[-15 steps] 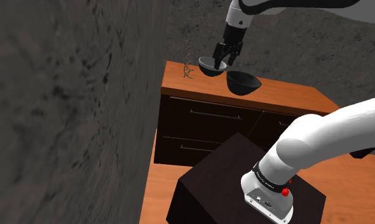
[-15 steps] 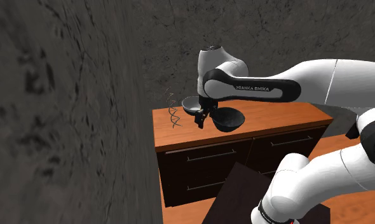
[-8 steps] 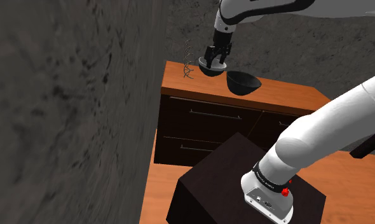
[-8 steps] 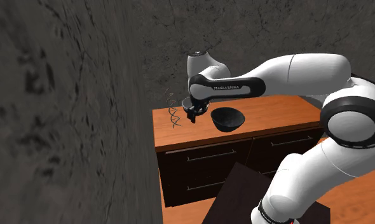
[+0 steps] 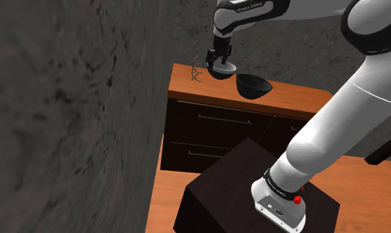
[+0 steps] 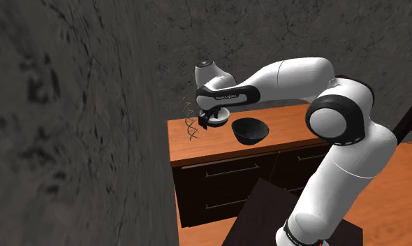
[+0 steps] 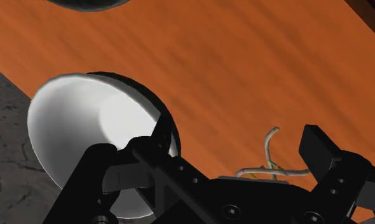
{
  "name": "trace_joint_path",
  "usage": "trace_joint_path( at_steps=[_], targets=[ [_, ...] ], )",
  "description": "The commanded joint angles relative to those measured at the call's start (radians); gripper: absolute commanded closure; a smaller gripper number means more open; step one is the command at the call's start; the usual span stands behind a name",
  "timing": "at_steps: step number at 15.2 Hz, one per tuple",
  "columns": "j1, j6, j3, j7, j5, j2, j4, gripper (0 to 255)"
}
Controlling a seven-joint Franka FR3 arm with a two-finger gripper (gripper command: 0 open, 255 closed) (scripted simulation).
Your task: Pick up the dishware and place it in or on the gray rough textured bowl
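A small bowl (image 5: pixel 222 73), dark outside and white inside (image 7: pixel 84 121), stands on the orange wooden dresser top (image 5: pixel 300 96) beside a larger dark gray bowl (image 5: pixel 253 86). My gripper (image 5: pixel 219 62) hangs open just over the small bowl. In the wrist view the gripper (image 7: pixel 237 145) has its fingers wide apart. One of the fingers (image 7: pixel 159 137) lies over the bowl's rim, and the other stands off past the bowl over bare wood. Neither presses the bowl. In the second exterior view the gripper (image 6: pixel 206 124) covers part of the small bowl (image 6: pixel 219 112), left of the gray bowl (image 6: pixel 248 131).
A thin wire spiral (image 5: pixel 196 66) stands at the dresser's corner close to the small bowl, against a rough dark wall (image 5: pixel 68 99). The dresser has dark drawer fronts (image 5: pixel 214 122). My dark stand (image 5: pixel 234 185) sits on an orange floor below.
The arm swung toward the shoulder view's left, carrying the open gripper from beside the gray bowl to over the small bowl. Neither bowl moved.
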State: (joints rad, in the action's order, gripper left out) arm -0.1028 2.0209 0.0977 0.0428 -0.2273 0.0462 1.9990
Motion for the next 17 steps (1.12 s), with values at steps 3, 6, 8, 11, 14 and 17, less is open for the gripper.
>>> trace_joint_path(
  at_steps=[3, 6, 8, 11, 14, 17],
  targets=[
    [-0.016, 0.034, 0.016, 0.010, -0.029, -0.140, -0.125, 0],
    [-0.027, 0.047, 0.028, 0.018, -0.045, -0.248, -0.233, 0],
    [-0.030, 0.059, 0.029, 0.018, -0.046, -0.259, -0.234, 0],
    [-0.035, 0.094, 0.033, 0.017, -0.048, -0.275, -0.216, 0],
    [-0.042, 0.134, 0.036, 0.016, -0.049, -0.296, -0.198, 0],
    [-0.042, 0.134, 0.036, 0.016, -0.049, -0.296, -0.198, 0]
  ],
)
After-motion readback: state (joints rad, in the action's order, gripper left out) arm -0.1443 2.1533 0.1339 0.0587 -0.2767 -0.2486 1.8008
